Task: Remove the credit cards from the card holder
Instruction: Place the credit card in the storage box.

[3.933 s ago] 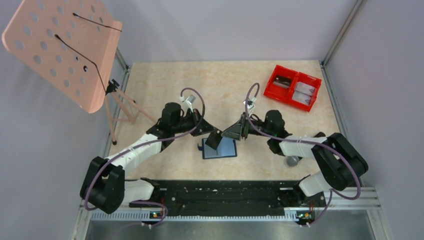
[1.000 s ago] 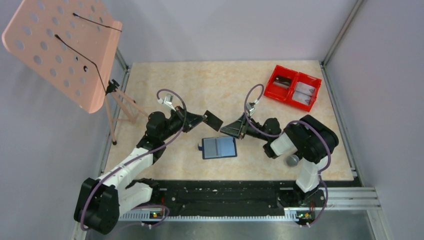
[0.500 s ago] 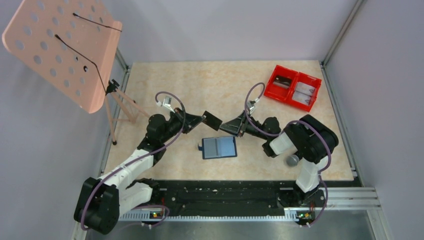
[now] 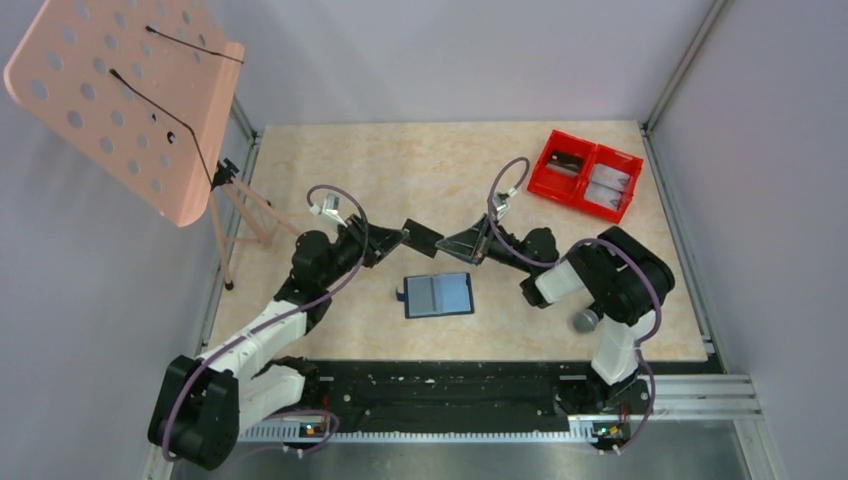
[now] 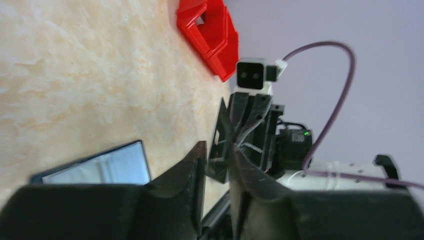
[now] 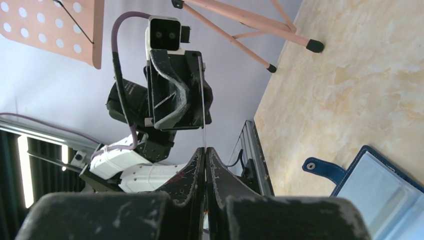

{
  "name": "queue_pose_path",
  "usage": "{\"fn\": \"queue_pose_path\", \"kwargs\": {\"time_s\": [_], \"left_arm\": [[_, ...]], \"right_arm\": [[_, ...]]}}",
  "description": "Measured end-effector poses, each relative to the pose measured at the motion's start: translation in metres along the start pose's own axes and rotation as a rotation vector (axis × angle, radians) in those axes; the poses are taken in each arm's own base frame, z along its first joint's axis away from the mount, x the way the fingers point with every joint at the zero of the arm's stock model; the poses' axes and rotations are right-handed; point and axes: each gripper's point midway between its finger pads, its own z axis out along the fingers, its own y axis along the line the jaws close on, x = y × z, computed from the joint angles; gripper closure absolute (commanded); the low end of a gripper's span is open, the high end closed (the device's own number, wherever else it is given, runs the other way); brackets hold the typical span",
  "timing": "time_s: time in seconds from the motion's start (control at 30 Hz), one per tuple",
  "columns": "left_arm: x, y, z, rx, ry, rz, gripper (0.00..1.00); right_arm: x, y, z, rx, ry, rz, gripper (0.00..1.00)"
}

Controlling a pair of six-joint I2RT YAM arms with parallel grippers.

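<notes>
The card holder (image 4: 438, 294) lies open on the table, its pale blue inner faces up; it also shows low in the wrist views (image 5: 107, 167) (image 6: 380, 190). Above and behind it, a dark credit card (image 4: 423, 237) hangs in the air between the two grippers. My right gripper (image 4: 446, 243) is shut on one end of it. In the right wrist view the card (image 6: 203, 100) is a thin edge-on line running up from my pinched fingertips (image 6: 205, 150). My left gripper (image 4: 403, 238) stands at the card's other end, its jaws (image 5: 216, 150) apart.
A red two-compartment bin (image 4: 585, 175) at the back right holds a dark card and pale cards. A grey-headed microphone (image 4: 585, 321) lies by the right arm. A pink perforated stand (image 4: 130, 100) with thin legs (image 4: 250, 215) stands at the left.
My right gripper has shut on the dark card and my left gripper has opened from its grip on it. Both grippers drifted slightly left and back. The card holder stayed put.
</notes>
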Motion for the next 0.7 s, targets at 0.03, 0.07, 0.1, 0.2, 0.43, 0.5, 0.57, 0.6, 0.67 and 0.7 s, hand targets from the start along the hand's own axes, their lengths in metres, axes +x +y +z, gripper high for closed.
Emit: {"fn": "queue_pose_path", "kwargs": {"time_s": [0.03, 0.07, 0.1, 0.2, 0.43, 0.5, 0.57, 0.6, 0.67, 0.7], "left_arm": [[0.000, 0.000, 0.000, -0.001, 0.000, 0.002, 0.43], [0.000, 0.001, -0.001, -0.004, 0.001, 0.004, 0.31], [0.001, 0.001, -0.002, -0.009, 0.003, 0.003, 0.23], [0.002, 0.004, -0.007, -0.031, 0.004, 0.028, 0.13], [-0.005, 0.003, -0.021, -0.107, -0.008, 0.138, 0.02], [-0.010, -0.003, -0.022, -0.133, -0.002, 0.187, 0.02], [-0.018, -0.012, -0.024, -0.155, 0.002, 0.245, 0.02], [-0.022, -0.018, -0.025, -0.163, 0.003, 0.283, 0.02], [-0.030, -0.026, -0.028, -0.181, 0.003, 0.343, 0.02], [-0.032, -0.029, -0.030, -0.190, 0.006, 0.367, 0.01]], "right_arm": [[-0.001, 0.000, 0.000, -0.003, 0.000, -0.002, 1.00], [-0.003, 0.000, 0.000, -0.004, -0.004, -0.005, 1.00], [-0.005, 0.001, 0.000, -0.005, -0.005, -0.006, 1.00], [-0.024, -0.001, -0.007, -0.002, -0.031, -0.006, 1.00], [-0.104, -0.003, -0.043, 0.013, -0.152, -0.047, 1.00], [-0.124, -0.003, -0.054, 0.020, -0.176, -0.065, 1.00], [-0.148, -0.009, -0.066, 0.058, -0.202, -0.077, 1.00], [-0.160, -0.014, -0.071, 0.086, -0.217, -0.080, 1.00], [-0.181, -0.027, -0.081, 0.157, -0.238, -0.089, 1.00], [-0.194, -0.037, -0.087, 0.215, -0.251, -0.089, 1.00]]}}
